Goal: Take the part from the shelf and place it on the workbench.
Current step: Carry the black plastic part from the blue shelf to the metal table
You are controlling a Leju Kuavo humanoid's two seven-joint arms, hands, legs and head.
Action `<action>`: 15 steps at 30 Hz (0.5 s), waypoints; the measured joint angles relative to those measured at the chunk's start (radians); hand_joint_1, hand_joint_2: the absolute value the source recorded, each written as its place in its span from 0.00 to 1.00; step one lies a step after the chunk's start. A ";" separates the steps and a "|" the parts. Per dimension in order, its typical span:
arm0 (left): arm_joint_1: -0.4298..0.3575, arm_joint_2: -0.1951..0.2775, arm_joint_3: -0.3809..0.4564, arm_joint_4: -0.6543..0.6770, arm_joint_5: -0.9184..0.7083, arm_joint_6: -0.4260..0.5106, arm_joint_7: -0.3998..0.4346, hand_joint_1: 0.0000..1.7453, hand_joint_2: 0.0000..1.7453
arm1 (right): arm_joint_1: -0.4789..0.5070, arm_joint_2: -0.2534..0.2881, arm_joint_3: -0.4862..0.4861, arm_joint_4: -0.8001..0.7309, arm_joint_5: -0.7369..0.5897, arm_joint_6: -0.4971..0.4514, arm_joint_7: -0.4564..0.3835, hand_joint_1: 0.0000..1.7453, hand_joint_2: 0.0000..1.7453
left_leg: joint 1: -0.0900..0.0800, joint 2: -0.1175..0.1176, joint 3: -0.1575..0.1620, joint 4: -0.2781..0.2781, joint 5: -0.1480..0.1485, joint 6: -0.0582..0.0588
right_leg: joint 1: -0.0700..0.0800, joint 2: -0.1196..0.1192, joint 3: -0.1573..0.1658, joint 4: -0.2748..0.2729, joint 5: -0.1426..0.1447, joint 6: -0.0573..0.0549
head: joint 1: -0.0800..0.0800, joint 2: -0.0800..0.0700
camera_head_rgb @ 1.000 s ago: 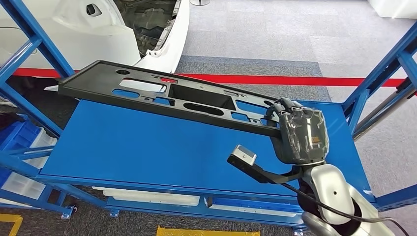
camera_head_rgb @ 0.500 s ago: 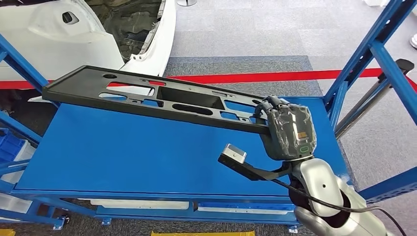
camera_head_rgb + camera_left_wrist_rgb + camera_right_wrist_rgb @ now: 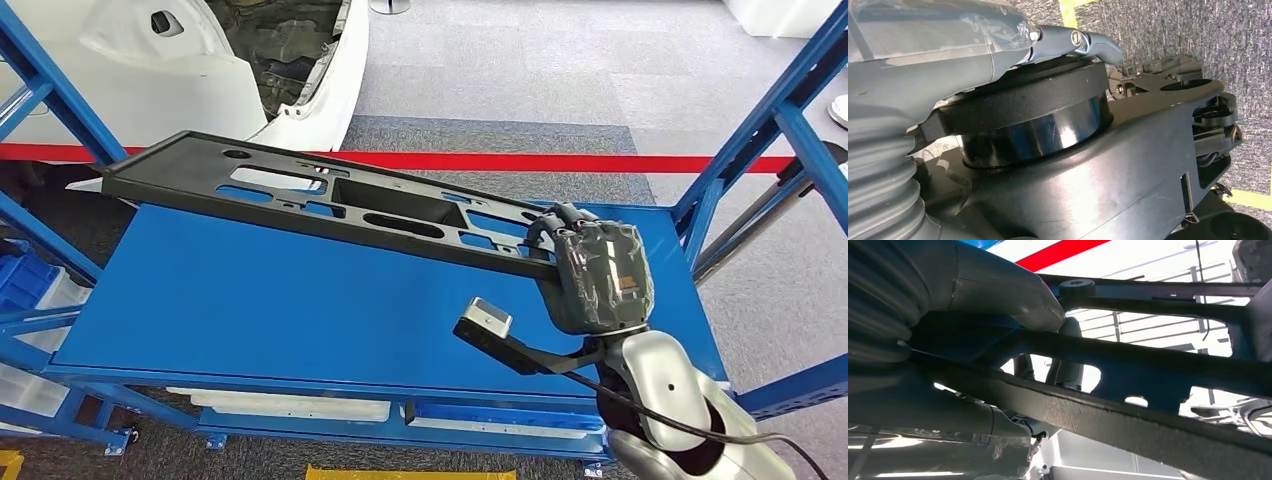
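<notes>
Right hand (image 3: 598,275) clamped on the near end of the long black part (image 3: 330,205), held above the blue shelf (image 3: 250,300), far end past its back-left corner. Whole view shifted since a second ago; grip unchanged, but whether carrying is under way impossible to tell. Left hand open. Blue uprights (image 3: 745,150) and white car body (image 3: 200,70) crowding the path out.

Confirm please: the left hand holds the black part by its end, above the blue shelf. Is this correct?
Not quite: it is the right hand that grips the black part by its end, as the head view shows, where that arm comes in on the right. The rest is correct: the part is above the blue shelf.
</notes>
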 joint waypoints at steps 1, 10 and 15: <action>0.000 0.000 0.000 0.000 0.000 0.000 0.000 0.00 1.00 | 0.000 0.000 0.000 0.000 -0.001 0.000 0.000 1.00 1.00 | 0.000 0.000 0.000 0.003 -0.001 -0.001 | -0.001 0.000 0.030 -0.056 0.034 0.000 | 0.004 0.000; -0.002 0.001 0.000 0.001 0.000 0.000 0.000 0.00 1.00 | -0.005 -0.002 0.000 -0.001 -0.009 -0.002 0.000 1.00 1.00 | -0.012 -0.001 -0.031 0.078 -0.052 -0.040 | -0.008 -0.005 0.106 -0.251 0.109 -0.050 | -0.003 0.000; -0.005 0.001 0.000 0.001 0.000 0.000 -0.001 0.00 1.00 | -0.004 -0.002 0.001 -0.001 -0.011 -0.004 0.000 1.00 1.00 | -0.007 -0.001 -0.082 0.275 -0.143 -0.062 | -0.010 -0.010 0.096 -0.250 0.118 -0.054 | -0.028 0.000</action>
